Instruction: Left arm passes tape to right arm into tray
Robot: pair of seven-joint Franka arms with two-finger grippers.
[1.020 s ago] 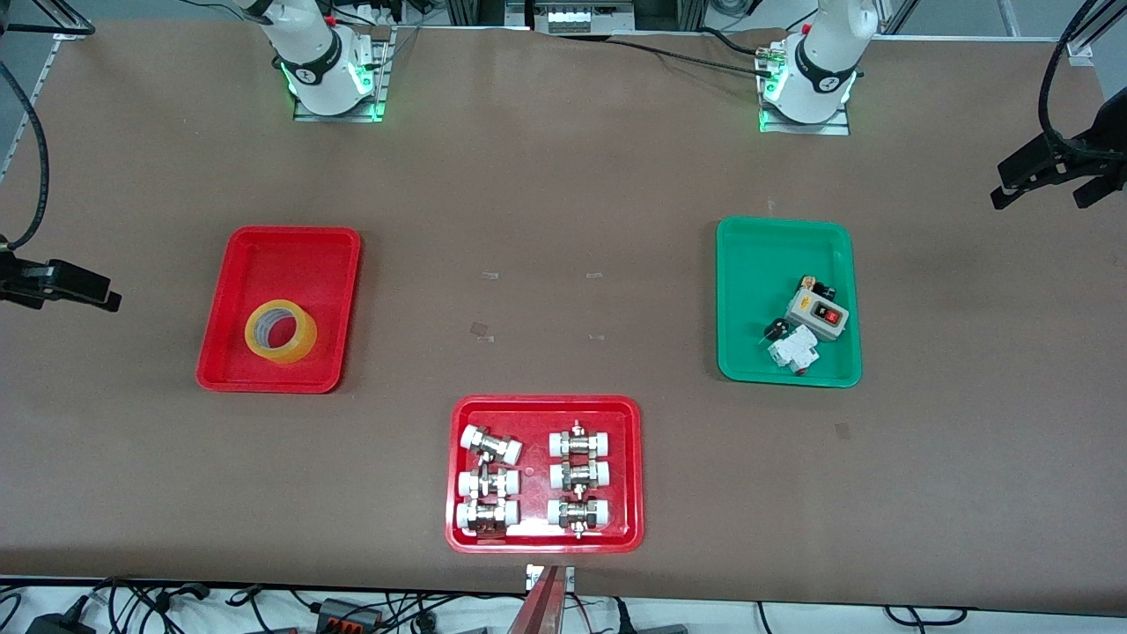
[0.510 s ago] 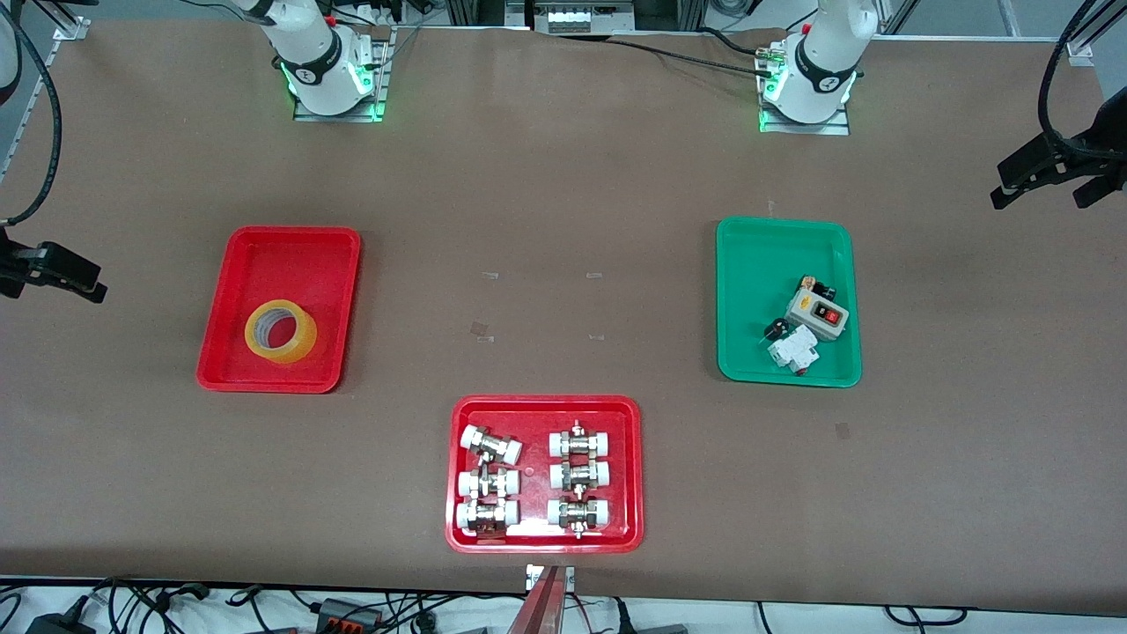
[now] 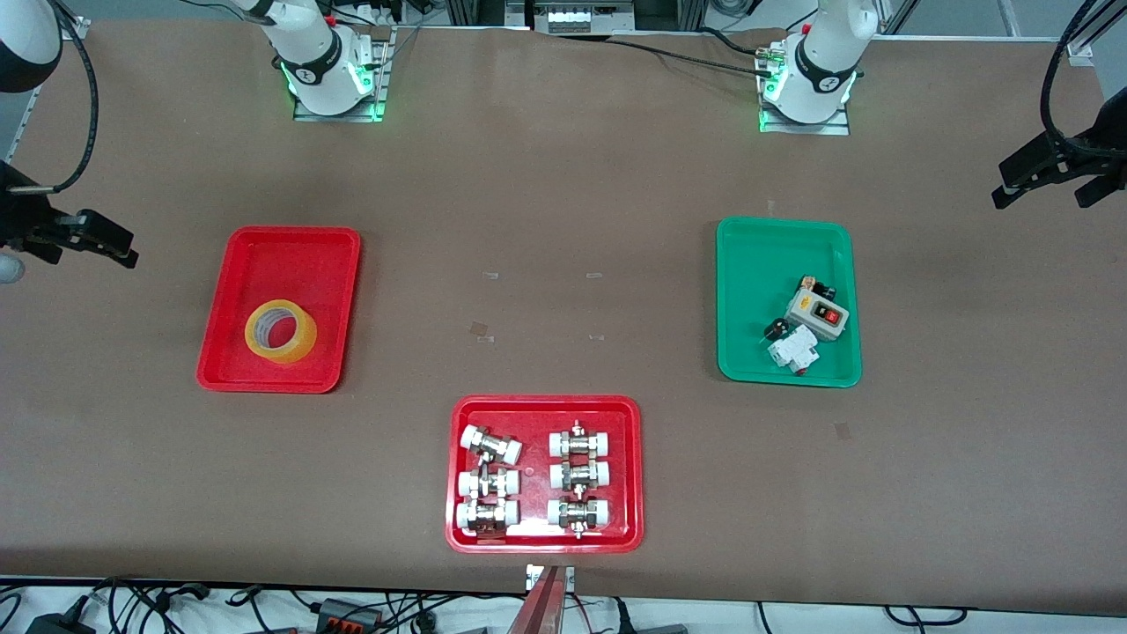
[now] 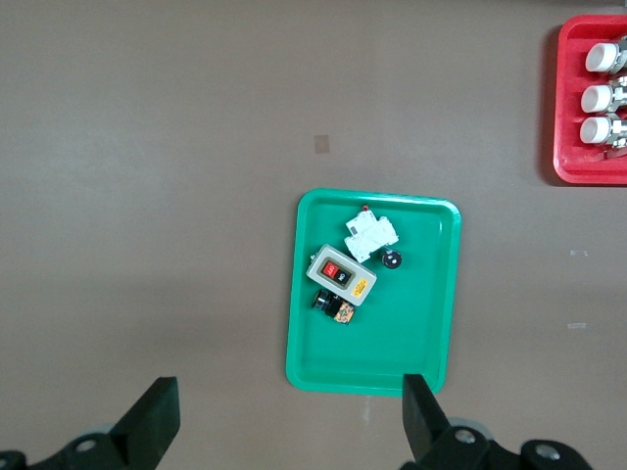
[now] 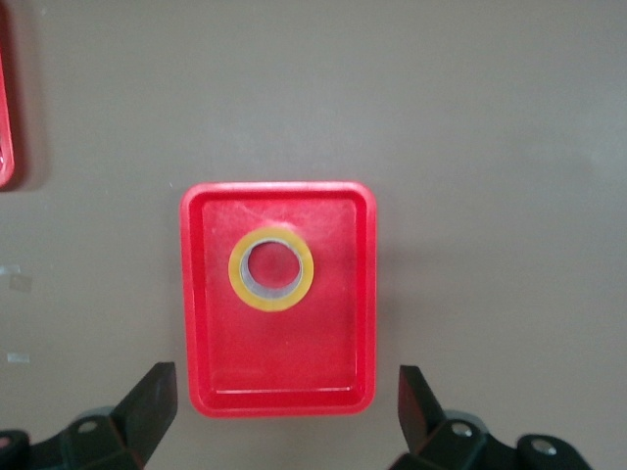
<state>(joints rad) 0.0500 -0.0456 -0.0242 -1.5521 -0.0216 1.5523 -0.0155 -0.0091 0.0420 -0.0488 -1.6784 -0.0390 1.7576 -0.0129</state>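
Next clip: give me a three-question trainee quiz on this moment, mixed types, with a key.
1. True or false: the tape lies in the plain red tray.
2. Which tray holds the switch box? A plain red, B green, C fittings tray.
3. Fill in: the left gripper and right gripper are both ____.

Key: 1 true; 2 B, the green tray; 3 open.

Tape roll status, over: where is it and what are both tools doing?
Tape roll lies flat in plain red tray. Right tool open, empty, beside that tray. Left tool open, empty, up past green tray. Nothing in the way.
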